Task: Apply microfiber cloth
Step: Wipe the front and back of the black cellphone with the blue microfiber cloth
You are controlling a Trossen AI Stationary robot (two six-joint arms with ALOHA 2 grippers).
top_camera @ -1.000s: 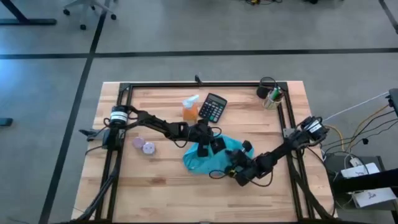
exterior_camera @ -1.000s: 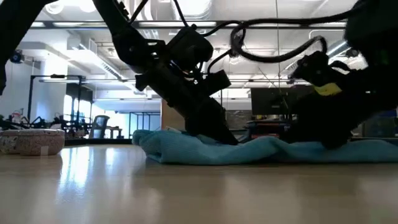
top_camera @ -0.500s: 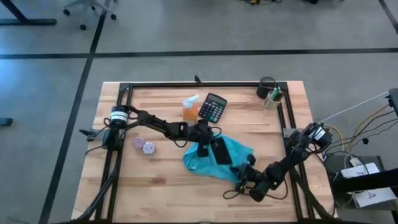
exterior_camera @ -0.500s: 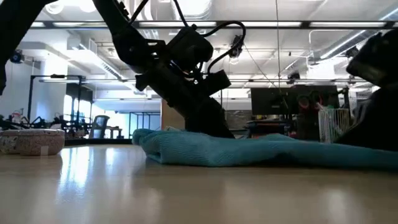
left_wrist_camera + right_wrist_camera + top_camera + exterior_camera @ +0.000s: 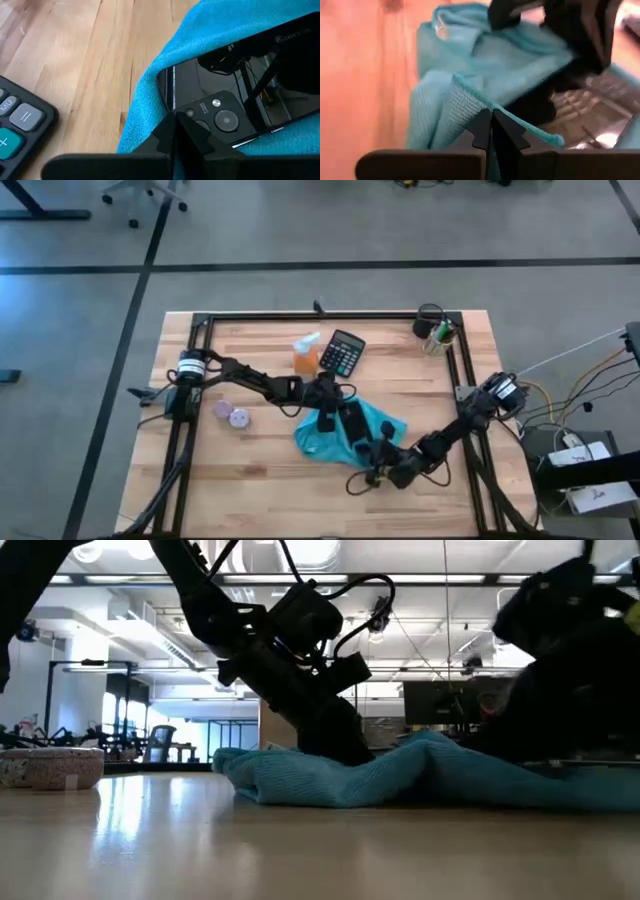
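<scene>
The turquoise microfiber cloth [image 5: 315, 442] lies crumpled on the wooden table, near the middle. A black phone [image 5: 352, 423] lies on it, camera end [image 5: 220, 112] toward my left gripper. My left gripper [image 5: 328, 420] reaches in from the table's left, shut, with its tips at that end. My right gripper [image 5: 372, 463] comes from the near right and is shut on the cloth's near edge. In the low view the cloth rises into a ridge [image 5: 430, 745] beside it. My left gripper rests its shut fingertips [image 5: 175, 131] on the phone's corner by the camera lenses [image 5: 186, 114], slanting down from the table's left. The phone lies flat on the cloth. My right gripper pinches the cloth's hemmed edge [image 5: 470, 107] between its two fingers, coming low from the near right. The edge is lifted and folded up off the table, and the rest of the cloth stays down under the phone.
A black calculator [image 5: 342, 353] and an orange bottle [image 5: 306, 355] stand at the far middle. A pen cup [image 5: 435, 335] is at the far right corner. Two small purple round things [image 5: 232, 413] lie left of the cloth. A black frame [image 5: 300, 317] rims the table.
My right gripper drew back toward the near right corner, away from the cloth, then came back to its near edge. That edge lay flat half a second ago and now stands up in a ridge. The phone and my left gripper have kept still.
</scene>
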